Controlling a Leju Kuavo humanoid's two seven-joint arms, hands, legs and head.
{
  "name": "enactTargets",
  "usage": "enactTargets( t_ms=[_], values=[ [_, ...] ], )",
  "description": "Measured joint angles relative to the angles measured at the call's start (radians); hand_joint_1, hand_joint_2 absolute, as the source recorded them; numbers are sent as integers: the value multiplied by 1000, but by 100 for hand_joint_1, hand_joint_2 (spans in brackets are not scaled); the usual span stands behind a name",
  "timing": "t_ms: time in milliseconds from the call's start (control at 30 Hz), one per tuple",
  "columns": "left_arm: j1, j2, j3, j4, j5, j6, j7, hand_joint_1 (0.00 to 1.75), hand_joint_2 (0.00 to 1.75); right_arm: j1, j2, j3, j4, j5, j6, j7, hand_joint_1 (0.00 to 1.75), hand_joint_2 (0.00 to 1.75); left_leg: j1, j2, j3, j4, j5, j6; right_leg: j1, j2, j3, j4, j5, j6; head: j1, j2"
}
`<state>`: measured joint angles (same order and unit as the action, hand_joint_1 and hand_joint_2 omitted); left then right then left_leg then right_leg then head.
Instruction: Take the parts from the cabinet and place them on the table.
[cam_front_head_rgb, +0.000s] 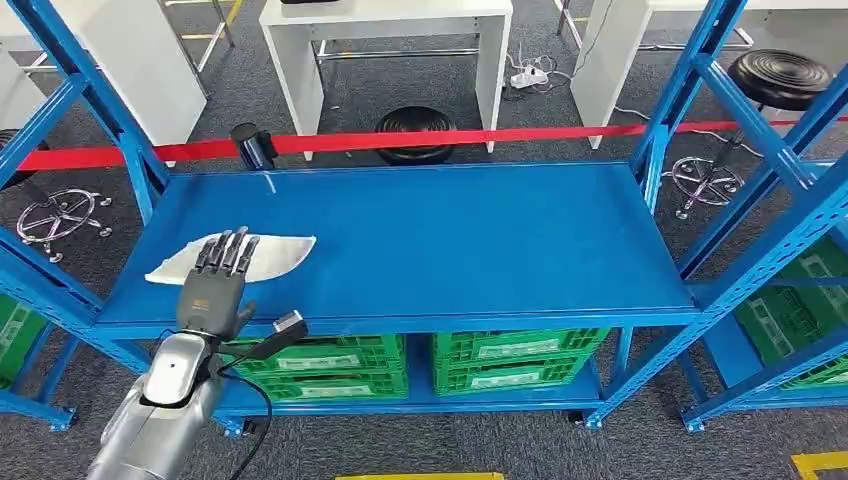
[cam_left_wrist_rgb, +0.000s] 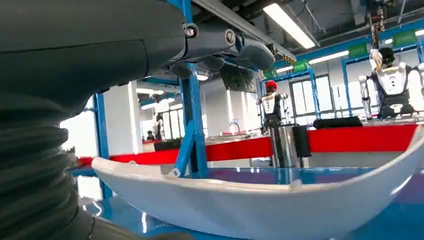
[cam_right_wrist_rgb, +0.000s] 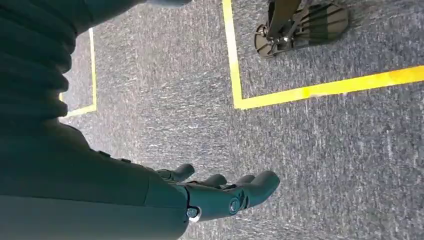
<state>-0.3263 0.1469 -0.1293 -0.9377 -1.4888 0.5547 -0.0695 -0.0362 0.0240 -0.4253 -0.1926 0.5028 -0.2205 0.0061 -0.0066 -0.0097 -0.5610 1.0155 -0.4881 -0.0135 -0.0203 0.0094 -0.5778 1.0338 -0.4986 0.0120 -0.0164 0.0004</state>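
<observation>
A white curved shell part (cam_front_head_rgb: 285, 250) lies on the left end of the blue shelf top (cam_front_head_rgb: 450, 240). My left hand (cam_front_head_rgb: 215, 280) reaches in from the front edge, its fingers (cam_front_head_rgb: 230, 250) stretched flat over the part's near end with nothing clasped. The left wrist view has the part (cam_left_wrist_rgb: 260, 205) like a shallow bowl just beneath my left hand (cam_left_wrist_rgb: 150, 55), whose dark fingers (cam_left_wrist_rgb: 225, 45) hover over its rim. My right hand (cam_right_wrist_rgb: 220, 192) hangs at my side over grey carpet, fingers loosely apart and holding nothing.
Green crates (cam_front_head_rgb: 510, 355) sit on the lower shelf. Blue uprights (cam_front_head_rgb: 100, 110) frame both ends of the rack. A red barrier tape (cam_front_head_rgb: 450, 138), black stools (cam_front_head_rgb: 415, 130) and white tables (cam_front_head_rgb: 390, 20) stand behind. Yellow floor lines (cam_right_wrist_rgb: 310, 90) run under my right side.
</observation>
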Motion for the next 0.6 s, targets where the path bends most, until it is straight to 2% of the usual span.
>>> enactTargets(
  t_ms=[167, 333, 600],
  values=[
    [-24, 17, 0, 46, -57, -7, 60, 0, 175, 0, 4, 0, 0, 10, 0, -4, 0, 175, 0, 0, 0, 0, 0, 0, 0, 0, 0, 0, 0, 0, 0, 0],
    [-47, 39, -2, 79, -58, 2, 124, 0, 175, -1, 6, 0, 0, 18, 0, -6, 0, 175, 0, 0, 0, 0, 0, 0, 0, 0, 0, 0, 0, 0, 0, 0],
    [-104, 57, -3, 159, -58, 37, 109, 0, 175, -1, 8, 0, 0, 33, 3, -4, 0, 175, 0, 0, 0, 0, 0, 0, 0, 0, 0, 0, 0, 0, 0, 0]
  ],
)
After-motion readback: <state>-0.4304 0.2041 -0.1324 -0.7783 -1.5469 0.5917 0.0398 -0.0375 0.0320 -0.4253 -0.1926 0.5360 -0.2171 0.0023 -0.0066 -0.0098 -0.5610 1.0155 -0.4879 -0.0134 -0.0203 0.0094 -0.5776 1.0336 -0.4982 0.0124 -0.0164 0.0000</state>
